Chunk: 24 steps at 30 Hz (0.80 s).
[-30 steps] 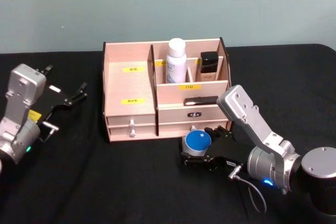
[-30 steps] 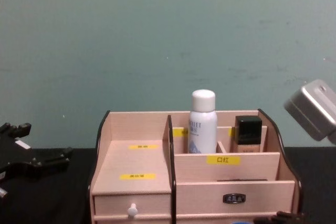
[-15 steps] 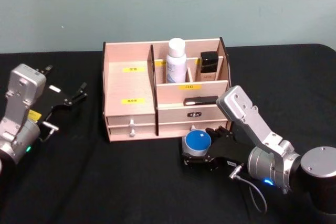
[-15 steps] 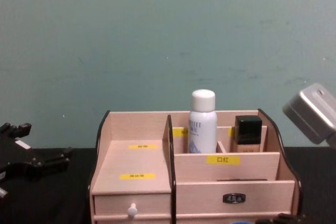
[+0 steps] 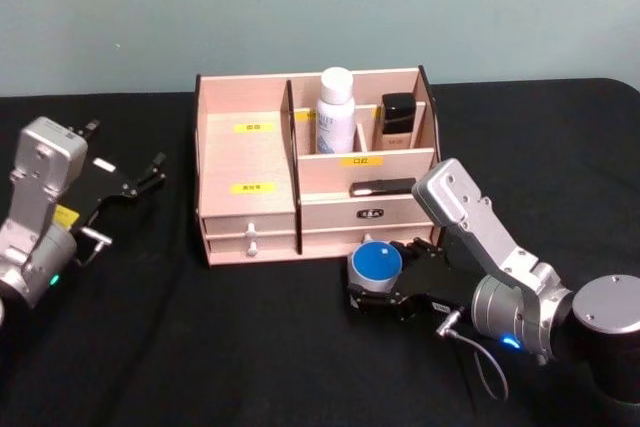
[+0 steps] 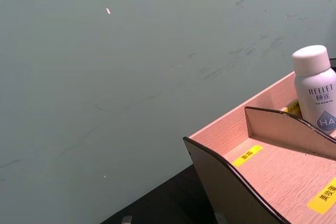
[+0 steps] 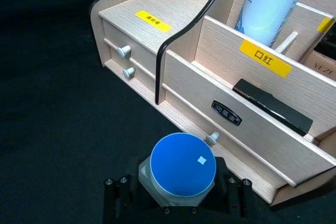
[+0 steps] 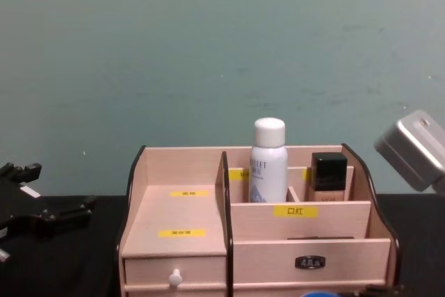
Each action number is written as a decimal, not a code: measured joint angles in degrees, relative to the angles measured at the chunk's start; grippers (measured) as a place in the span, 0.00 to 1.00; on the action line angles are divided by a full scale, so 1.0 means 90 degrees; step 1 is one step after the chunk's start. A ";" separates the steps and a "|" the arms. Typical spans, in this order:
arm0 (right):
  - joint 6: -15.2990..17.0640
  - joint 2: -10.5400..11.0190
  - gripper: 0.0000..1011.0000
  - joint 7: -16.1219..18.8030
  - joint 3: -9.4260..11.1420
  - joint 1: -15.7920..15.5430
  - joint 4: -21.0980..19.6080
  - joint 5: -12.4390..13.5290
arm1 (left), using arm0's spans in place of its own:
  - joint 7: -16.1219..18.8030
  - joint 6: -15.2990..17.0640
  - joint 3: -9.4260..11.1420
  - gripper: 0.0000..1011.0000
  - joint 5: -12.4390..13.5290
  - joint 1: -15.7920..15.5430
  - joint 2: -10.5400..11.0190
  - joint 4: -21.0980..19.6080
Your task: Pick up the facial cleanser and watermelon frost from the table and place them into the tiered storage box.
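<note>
the head view shows the right tool (image 5: 380, 282) low over the black desk (image 5: 200, 347), just in front of the tiered storage box (image 5: 245, 157), with its arm bent and reaching in from the right side. the right wrist view makes clear what the head view leaves uncertain: the black fingers (image 7: 122, 195) sit on both sides of the watermelon frost (image 7: 182, 167) and are closing on it. the blue lid faces up, near a drawer knob (image 7: 212, 138). whether the jar touches the desk cannot be told. the chest view gives a thin blue sliver of the lid at its bottom edge. the facial cleanser (image 5: 335, 112) stands upright in a back compartment of the box, with a beige bottle (image 5: 397, 125) in the next compartment. the left tool (image 5: 122, 155) is idle to the left of the box, well apart from it, its fingers spread.
</note>
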 joint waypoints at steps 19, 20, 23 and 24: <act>0.0001 0.0000 0.76 0.0000 0.0000 -0.0003 -0.0008 0.0004 | 0.0000 0.0000 0.0000 1.00 0.0000 0.0000 0.0000 0.0000; 0.0001 0.0000 0.75 0.0000 0.0000 -0.0003 -0.0008 0.0005 | 0.0000 0.0000 0.0000 1.00 0.0000 0.0000 0.0000 0.0000; 0.0001 0.0000 0.73 0.0000 0.0000 -0.0003 -0.0008 0.0006 | 0.0000 0.0000 0.0000 1.00 0.0000 0.0000 0.0000 0.0000; 0.0001 0.0000 0.73 0.0000 0.0000 -0.0003 -0.0008 0.0006 | 0.0000 0.0000 0.0000 1.00 0.0000 0.0000 0.0000 0.0000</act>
